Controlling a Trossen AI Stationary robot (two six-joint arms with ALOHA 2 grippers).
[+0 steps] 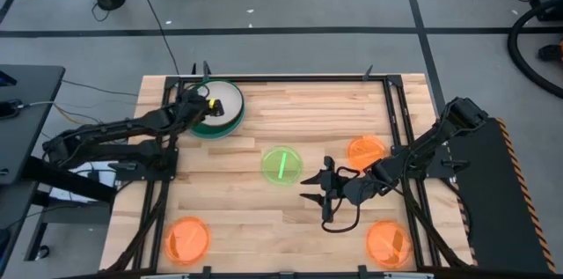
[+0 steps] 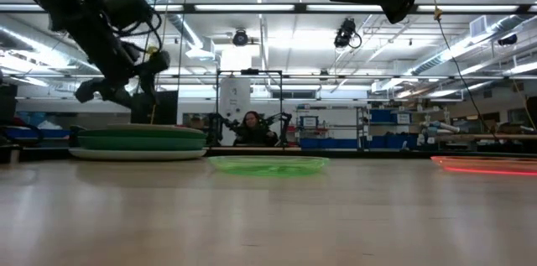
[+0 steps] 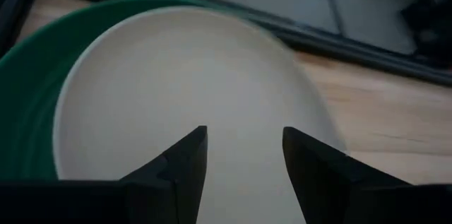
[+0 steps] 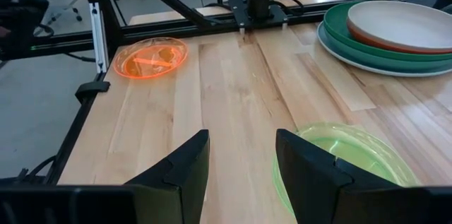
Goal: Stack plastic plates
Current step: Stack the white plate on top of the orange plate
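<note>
Left claw (image 1: pixel 204 96) hovers wide over the cream round plastic plate (image 1: pixel 226 101) topping the far-left stack; right claw (image 1: pixel 318 187), wide, faces the light, stiff, likely slippery translucent neon-green plastic plate (image 1: pixel 281 166), best pinched at its rim.

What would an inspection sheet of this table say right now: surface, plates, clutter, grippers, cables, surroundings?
Surface: wooden table, framed by black rails.
Job's things: stack of large plates, cream plate on top; green small plate at centre; three orange small plates apart.
Clutter: nothing seen.
Grippers: left gripper open above the stack; right gripper open, empty, beside the green plate.
Cables: loose cables on the floor.
Surroundings: a person sits behind the table.
</note>
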